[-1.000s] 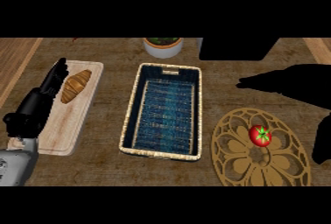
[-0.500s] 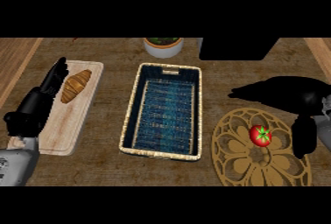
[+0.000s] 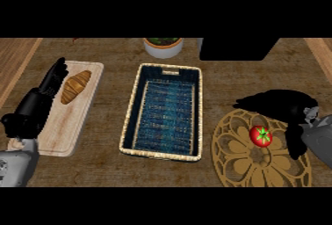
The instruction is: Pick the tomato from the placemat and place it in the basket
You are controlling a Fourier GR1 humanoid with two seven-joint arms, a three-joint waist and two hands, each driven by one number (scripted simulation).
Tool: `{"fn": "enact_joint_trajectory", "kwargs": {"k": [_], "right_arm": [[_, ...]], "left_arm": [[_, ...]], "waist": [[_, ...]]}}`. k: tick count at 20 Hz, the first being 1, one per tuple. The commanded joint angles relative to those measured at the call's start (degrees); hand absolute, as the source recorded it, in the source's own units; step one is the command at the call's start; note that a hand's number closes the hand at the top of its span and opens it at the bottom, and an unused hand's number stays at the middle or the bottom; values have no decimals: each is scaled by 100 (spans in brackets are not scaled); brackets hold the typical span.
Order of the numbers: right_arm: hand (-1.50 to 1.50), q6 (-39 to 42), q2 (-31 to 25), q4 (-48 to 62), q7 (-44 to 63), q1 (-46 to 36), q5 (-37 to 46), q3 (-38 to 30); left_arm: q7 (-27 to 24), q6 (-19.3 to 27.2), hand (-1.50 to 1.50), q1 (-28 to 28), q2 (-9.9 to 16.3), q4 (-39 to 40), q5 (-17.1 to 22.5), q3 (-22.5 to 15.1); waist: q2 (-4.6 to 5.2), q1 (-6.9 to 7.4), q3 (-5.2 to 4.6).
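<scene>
A red tomato (image 3: 261, 136) with a green stem lies on the round tan cut-out placemat (image 3: 250, 160) at the lower right. My right hand (image 3: 285, 105) hovers just above and to the right of the tomato, fingers spread toward the left and the thumb hanging down beside it, holding nothing. The woven basket (image 3: 198, 114) with a dark blue lining stands in the middle, to the left of the placemat. My left hand (image 3: 39, 105) rests open at the left edge, fingers up over the cutting board.
A pale wooden cutting board (image 3: 71, 132) at the left carries a croissant (image 3: 76, 86). A white pot with a plant (image 3: 163, 46) stands behind the basket, and a black block (image 3: 236, 47) sits at the back right.
My right hand has come in from the right edge and moved left and down, now over the placemat beside the tomato. The left hand and the tomato have not moved.
</scene>
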Motion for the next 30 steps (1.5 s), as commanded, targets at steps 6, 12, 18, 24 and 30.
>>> {"fn": "enact_joint_trajectory", "kwargs": {"k": [6, 12, 18, 24, 30], "right_arm": [[-150, -665, 551, 770, -770, 201, 1178, -98], [-150, -1079, 1008, 1122, -1029, 380, 1785, -121], [-150, -1272, 1034, 1017, -1369, 873, 2194, -355], [-150, -1155, 1143, 790, -1390, 1223, 2354, -672], [-150, -1531, 1149, 1606, -2067, 1059, 2844, -892]], "left_arm": [[-129, 32, 0, -146, -297, 215, -323, 97], [228, -324, 0, 39, -209, -211, -224, 221], [-74, -292, 0, 385, -427, -321, -415, 269], [-303, -542, 0, 723, -349, -406, -384, 487], [340, -405, 0, 180, -554, -526, -606, 432]], "waist": [[-5, -17, -2], [-8, 5, -1], [-10, -11, -2], [-16, -17, -4], [-11, -12, -1]]}}
